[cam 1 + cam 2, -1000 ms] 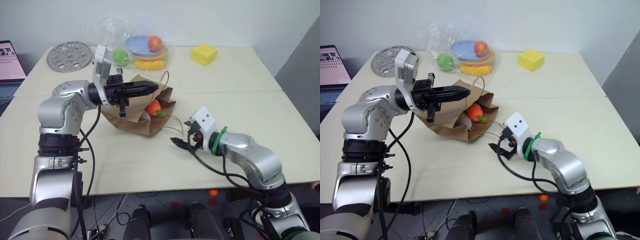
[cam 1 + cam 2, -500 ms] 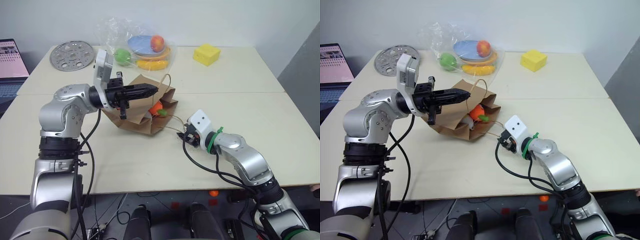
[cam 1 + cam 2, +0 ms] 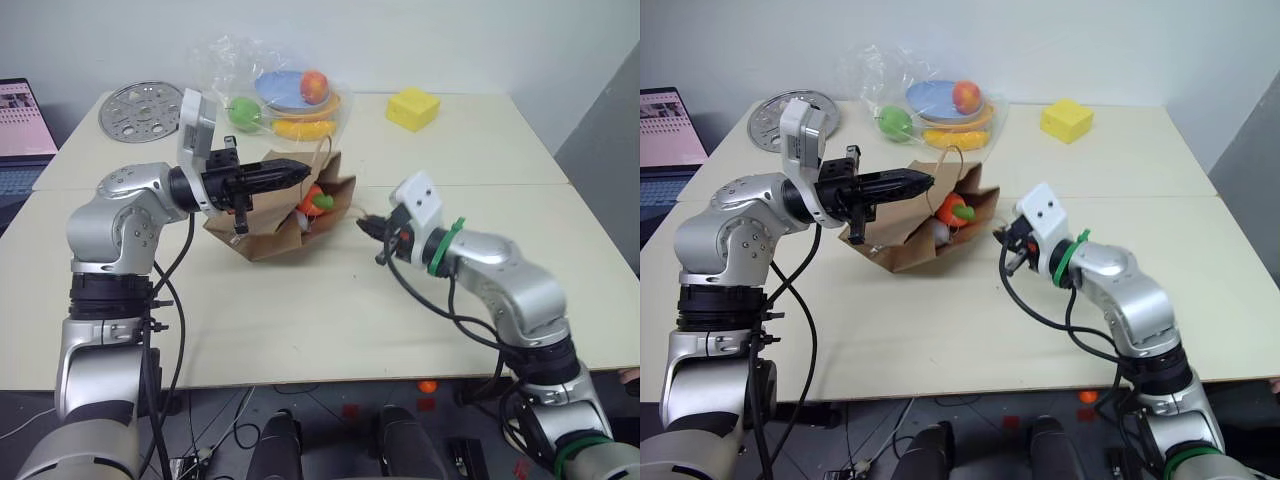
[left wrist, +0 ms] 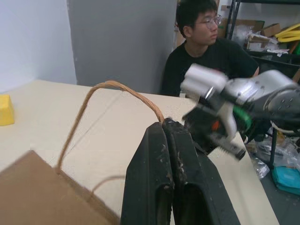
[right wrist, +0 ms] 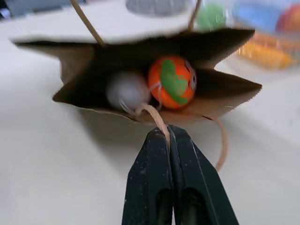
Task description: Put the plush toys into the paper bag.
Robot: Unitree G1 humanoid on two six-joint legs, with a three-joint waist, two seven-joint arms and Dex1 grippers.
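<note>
paper bag (image 3: 262, 236): on bench (image 3: 300, 320), mouth facing right claw | round orange plush (image 5: 171, 82) and white egg plush (image 5: 126, 90): both inside bag, side by side | left claw (image 3: 303, 173): clamped on far loop handle (image 4: 93, 101) | right claw (image 3: 362, 224): clamped on near loop handle (image 5: 154, 117)

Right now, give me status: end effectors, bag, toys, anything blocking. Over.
Left end effector shut on one bag handle; right end effector shut on the other handle. Paper bag mouth open, orange toy and white toy inside. Nothing blocking.
</note>
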